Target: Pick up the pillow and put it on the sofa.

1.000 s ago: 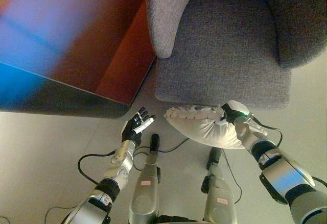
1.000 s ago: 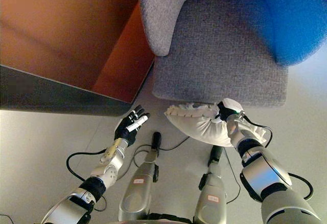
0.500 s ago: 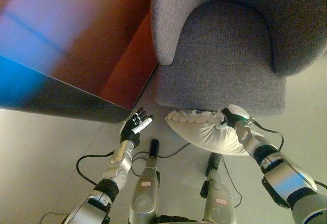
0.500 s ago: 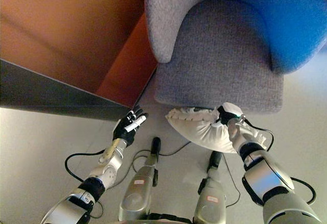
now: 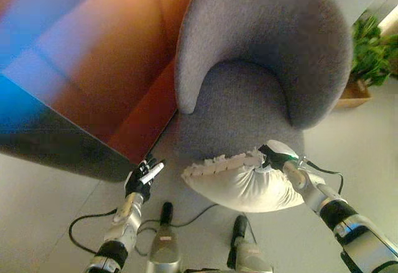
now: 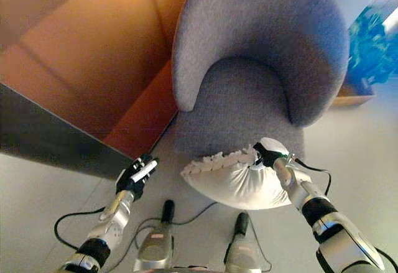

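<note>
A white pillow (image 5: 239, 183) with a frilled edge hangs in the air in front of the seat of a grey round-backed sofa chair (image 5: 261, 68). My right hand (image 5: 275, 156) is shut on the pillow's top right edge and holds it off the floor, close to the seat's front edge. My left hand (image 5: 140, 176) is open and empty, to the left of the pillow, near the sofa's left front corner. The pillow also shows in the right eye view (image 6: 239, 180).
An orange-brown cabinet (image 5: 93, 74) with a dark side stands left of the sofa, close to my left hand. A green plant (image 5: 373, 49) in a wooden box stands at the right, behind the sofa. Grey floor lies around.
The camera has tilted up, so the whole sofa back and the plant now show. My right hand has raised the pillow toward the seat's front edge. The left hand stays open.
</note>
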### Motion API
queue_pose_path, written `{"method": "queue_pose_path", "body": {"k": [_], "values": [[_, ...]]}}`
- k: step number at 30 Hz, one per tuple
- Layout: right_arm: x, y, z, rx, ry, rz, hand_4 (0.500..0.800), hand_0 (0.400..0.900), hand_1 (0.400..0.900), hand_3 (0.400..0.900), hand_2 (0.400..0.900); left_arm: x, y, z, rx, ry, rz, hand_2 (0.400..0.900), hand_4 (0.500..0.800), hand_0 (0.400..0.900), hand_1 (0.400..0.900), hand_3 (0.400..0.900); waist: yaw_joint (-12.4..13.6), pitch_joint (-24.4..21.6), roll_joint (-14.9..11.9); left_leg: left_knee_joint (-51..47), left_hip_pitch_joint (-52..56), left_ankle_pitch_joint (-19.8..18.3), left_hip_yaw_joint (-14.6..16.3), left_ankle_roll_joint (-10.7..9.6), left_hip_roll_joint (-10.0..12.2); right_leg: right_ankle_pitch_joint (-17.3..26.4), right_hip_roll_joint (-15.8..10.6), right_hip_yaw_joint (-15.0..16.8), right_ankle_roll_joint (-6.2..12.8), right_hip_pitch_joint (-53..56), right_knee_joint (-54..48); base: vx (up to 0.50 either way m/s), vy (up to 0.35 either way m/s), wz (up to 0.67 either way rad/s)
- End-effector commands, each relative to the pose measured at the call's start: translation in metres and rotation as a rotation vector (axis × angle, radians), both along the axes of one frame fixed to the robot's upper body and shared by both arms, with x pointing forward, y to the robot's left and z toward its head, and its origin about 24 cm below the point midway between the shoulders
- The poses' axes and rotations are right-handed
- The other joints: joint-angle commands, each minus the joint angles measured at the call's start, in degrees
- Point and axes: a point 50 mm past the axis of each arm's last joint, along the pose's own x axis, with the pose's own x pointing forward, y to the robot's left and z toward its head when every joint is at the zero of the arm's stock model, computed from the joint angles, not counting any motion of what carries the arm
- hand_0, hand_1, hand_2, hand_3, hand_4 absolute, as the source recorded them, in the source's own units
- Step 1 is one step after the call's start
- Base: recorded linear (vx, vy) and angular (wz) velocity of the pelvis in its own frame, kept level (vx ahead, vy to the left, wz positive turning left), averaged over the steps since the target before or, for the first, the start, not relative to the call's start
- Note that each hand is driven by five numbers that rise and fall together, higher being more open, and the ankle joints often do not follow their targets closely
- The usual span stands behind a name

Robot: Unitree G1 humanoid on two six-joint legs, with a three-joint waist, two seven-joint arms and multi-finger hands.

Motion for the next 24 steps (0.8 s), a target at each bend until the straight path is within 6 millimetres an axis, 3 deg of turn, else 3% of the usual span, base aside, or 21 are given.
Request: {"method": "queue_pose_path", "body": {"k": [1, 8, 15, 24], "values": [[0.009, -0.025, 0.039, -0.074, -0.133, 0.001, 0.500, 0.400, 0.400, 0.400, 0.400, -0.009, 0.001, -0.004, 0.052, 0.002, -0.075, 0.900, 0.800, 0.900, 0.900, 0.900, 1.1, -12.9, -0.8, 1.5, 2.4, -3.6, 1.9, 0.4, 1.4, 0.1, -3.6, 2.9, 1.90, -0.4, 2.6, 0.14, 0.001, -0.03], [0.019, -0.033, 0.065, -0.100, -0.177, 0.001, 0.500, 0.400, 0.400, 0.400, 0.400, -0.019, 0.006, -0.010, 0.049, 0.050, -0.077, 0.900, 0.800, 0.900, 0.900, 0.900, 1.6, -15.6, -1.1, 0.7, 4.4, -3.8, 2.2, 0.2, 1.9, 0.0, -3.4, 2.0, 1.94, 1.6, 2.0, 0.07, 0.001, 0.01], [0.046, -0.043, 0.119, -0.123, -0.274, -0.049, 0.500, 0.400, 0.400, 0.400, 0.400, -0.021, 0.012, -0.012, 0.049, 0.078, -0.075, 0.900, 0.800, 0.900, 0.900, 0.900, 2.3, -16.9, -1.5, 0.7, 4.7, -3.8, 2.0, 0.0, 2.1, 0.0, -3.5, 1.7, 2.10, 1.9, 2.2, 0.02, 0.003, 0.00], [0.064, -0.068, 0.181, -0.123, -0.398, -0.162, 0.500, 0.400, 0.400, 0.400, 0.400, -0.029, 0.012, -0.016, 0.044, 0.100, -0.108, 0.900, 0.800, 0.900, 0.900, 0.900, 4.2, -17.9, -2.0, 0.5, 4.3, -3.5, 1.0, -0.2, 2.4, 0.0, -3.4, 0.7, 2.12, 2.1, 2.0, 0.04, -0.006, 0.02]]}}
